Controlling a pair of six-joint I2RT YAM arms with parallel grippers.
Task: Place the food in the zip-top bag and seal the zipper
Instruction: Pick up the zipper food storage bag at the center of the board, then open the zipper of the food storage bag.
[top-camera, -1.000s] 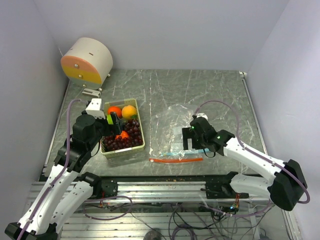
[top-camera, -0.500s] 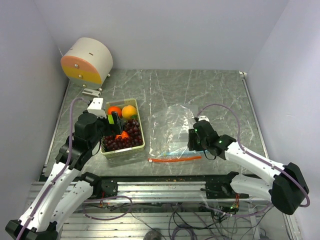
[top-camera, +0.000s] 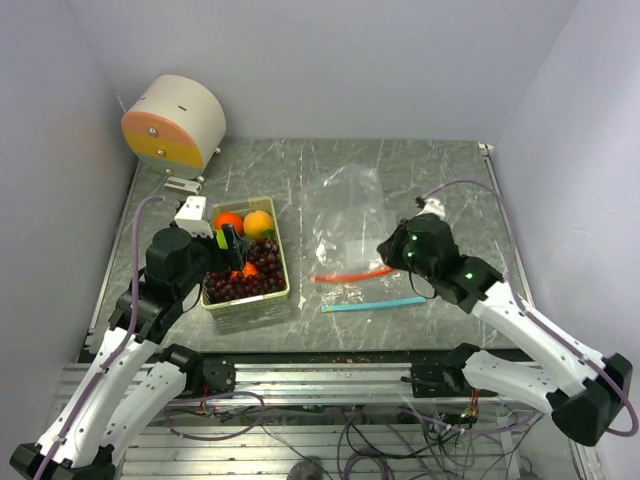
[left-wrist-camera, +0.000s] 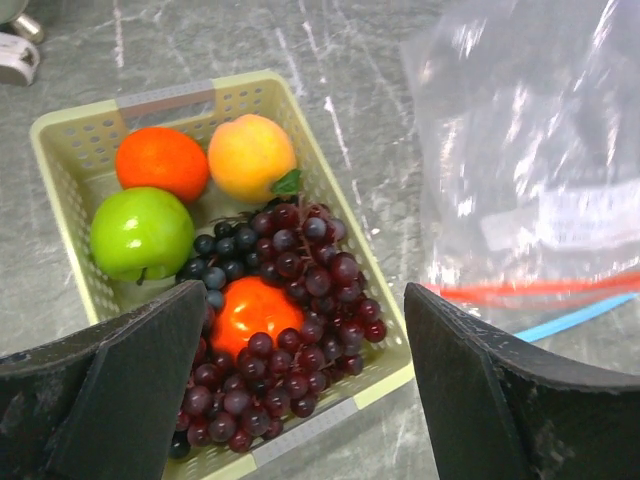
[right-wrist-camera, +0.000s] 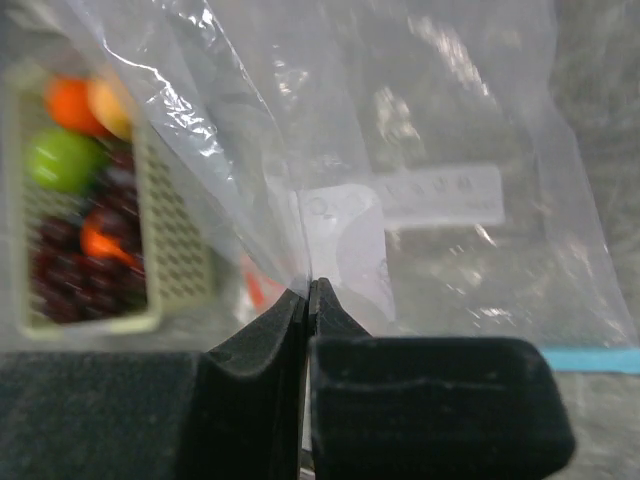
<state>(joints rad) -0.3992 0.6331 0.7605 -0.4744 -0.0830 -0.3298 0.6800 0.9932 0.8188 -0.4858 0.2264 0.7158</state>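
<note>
Pale yellow-green plastic formed the one basket, which sat left of centre on the grey marbled table. All the food lay in it:
- one orange
- one yellow-orange peach
- one green apple
- one red-orange fruit, half buried
- one heap of dark purple grapes

The left gripper hung over the basket with its two fingers spread wide above the grapes.

Just right of the basket lay the single zip-top bag, clear and crinkly, with one white label. The zipper showed as two strips, the red-orange strip and the teal strip. They lay apart, so the mouth stood open.

Farthest right, the right gripper had its fingers pressed together, pinching a fold of the bag's clear film.
</note>
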